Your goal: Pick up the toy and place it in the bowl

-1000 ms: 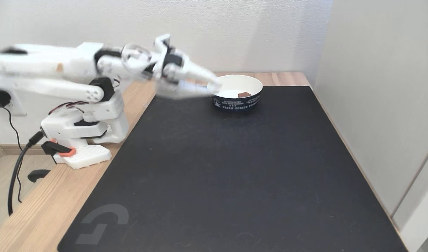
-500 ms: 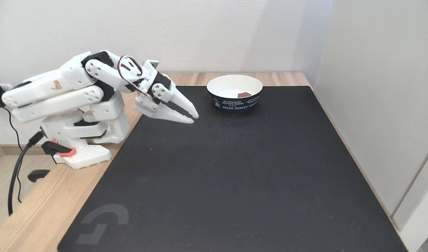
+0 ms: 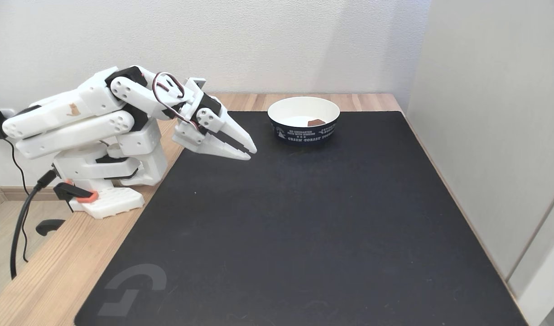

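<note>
We find the toy [image 3: 316, 122] lying in the bowl [image 3: 303, 105], beyond our empty gripper [image 3: 249, 153], jaws nearly closed. Placement looks done; we should simply park clear without nudging the bowl.

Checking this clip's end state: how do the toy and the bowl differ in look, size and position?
Size: the toy is far smaller than the bowl. Colour: the toy is reddish-brown; the bowl is white inside and dark navy outside with white print. Shape: the toy looks like a flat block, while the bowl is round and open-topped. Position: the toy lies inside the bowl, which stands on the black mat. Both sit apart from the claw.
</note>
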Controlling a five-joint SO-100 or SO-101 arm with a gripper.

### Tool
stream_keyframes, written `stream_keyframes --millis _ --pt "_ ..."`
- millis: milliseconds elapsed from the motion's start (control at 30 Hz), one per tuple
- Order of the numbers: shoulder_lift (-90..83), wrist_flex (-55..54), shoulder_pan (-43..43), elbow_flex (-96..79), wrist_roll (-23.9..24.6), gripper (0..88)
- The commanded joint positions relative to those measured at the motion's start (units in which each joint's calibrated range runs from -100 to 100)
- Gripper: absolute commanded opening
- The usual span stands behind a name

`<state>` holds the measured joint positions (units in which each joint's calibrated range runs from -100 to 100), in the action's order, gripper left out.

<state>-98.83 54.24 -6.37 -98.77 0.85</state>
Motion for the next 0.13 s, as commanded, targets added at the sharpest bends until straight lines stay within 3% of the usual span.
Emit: stream_keyframes --millis 0,100 --pt "-0.6 0.2 0.1 -0.4 0.0 2.2" --pt "-0.6 0.2 0.1 -0.4 0.0 2.2"
